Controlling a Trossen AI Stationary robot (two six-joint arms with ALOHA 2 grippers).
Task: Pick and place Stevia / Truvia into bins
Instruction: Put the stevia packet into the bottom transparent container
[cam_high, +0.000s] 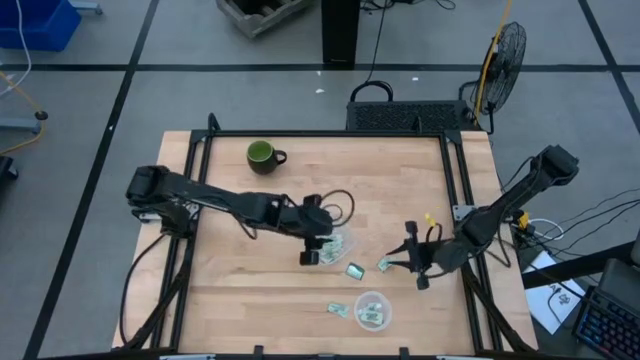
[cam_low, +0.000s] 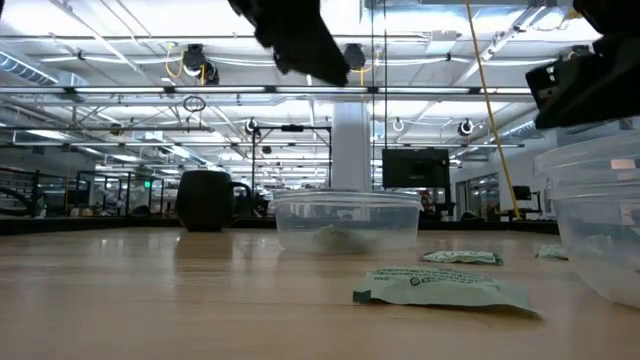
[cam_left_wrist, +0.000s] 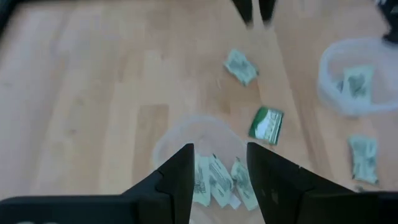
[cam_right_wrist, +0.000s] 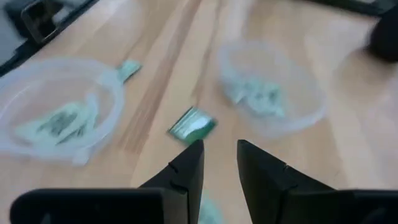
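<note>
Over the mid-table bin (cam_high: 338, 246), left gripper (cam_high: 318, 250) hangs open and empty with several Stevia packets (cam_left_wrist: 217, 180) already inside, more sit in the near bin (cam_high: 372, 310), right gripper (cam_high: 412, 262) part-open, empty, while roughly three loose packets (cam_high: 354, 270) remain between and beside the bins.

The bench carries 2 clear bins (cam_high: 337, 246) (cam_high: 372, 311), 1 green mug (cam_high: 263, 155), and 3 loose packets (cam_high: 354, 270) (cam_high: 383, 264) (cam_high: 337, 308); more packets lie inside both bins.

Bright overhead room lights; both wrist views motion-blurred; soft shadows.
</note>
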